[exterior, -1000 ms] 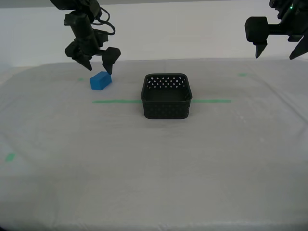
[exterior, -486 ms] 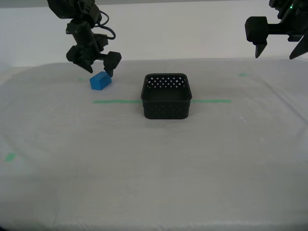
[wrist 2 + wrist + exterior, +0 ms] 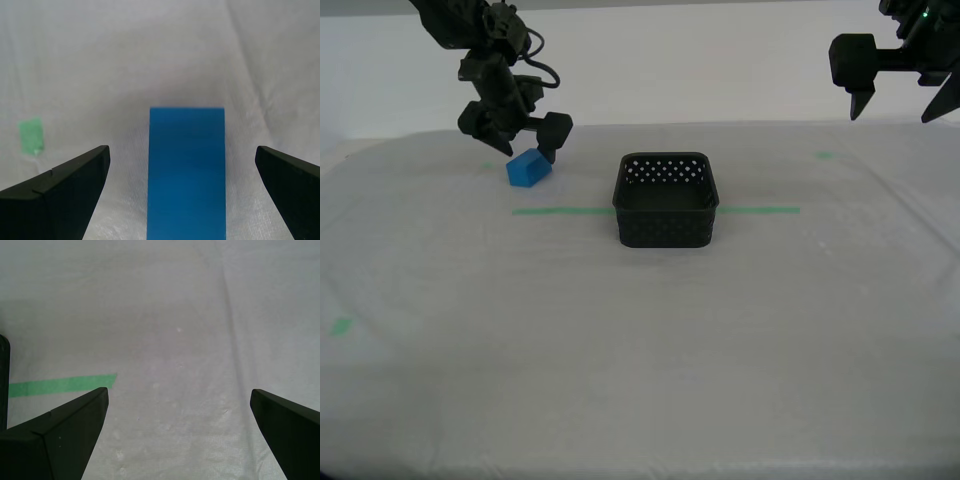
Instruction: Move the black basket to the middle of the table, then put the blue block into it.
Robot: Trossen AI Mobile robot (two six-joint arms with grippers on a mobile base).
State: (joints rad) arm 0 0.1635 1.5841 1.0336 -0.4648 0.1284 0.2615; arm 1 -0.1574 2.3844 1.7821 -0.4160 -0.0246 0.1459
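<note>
Exterior view, basket: the black basket (image 3: 666,200) sits on the table (image 3: 640,350), astride the green tape line (image 3: 555,210), about mid-table; that step looks done.
Exterior view, block: the blue block (image 3: 528,168) lies on the cloth, well apart from the basket toward the exterior view's left and a little farther back.
Exterior view, arms: my second gripper (image 3: 516,143) hangs just above the block, fingers spread; my first gripper (image 3: 902,103) is high, far from the basket on the exterior view's right, fingers apart.
Second wrist view: my second gripper (image 3: 182,192) has its jaws wide, the blue block (image 3: 186,175) centred between them, touching neither; a small green tape bit (image 3: 31,136) lies beside it.
First wrist view: my first gripper (image 3: 177,432) is spread over bare cloth, holding nothing; the green tape line (image 3: 62,385) ends nearby.
Step in hand: lining up to grasp the block.
Next move: likely lower, close on the block's sides, then carry it to the basket.
Writing: none readable in any view.
</note>
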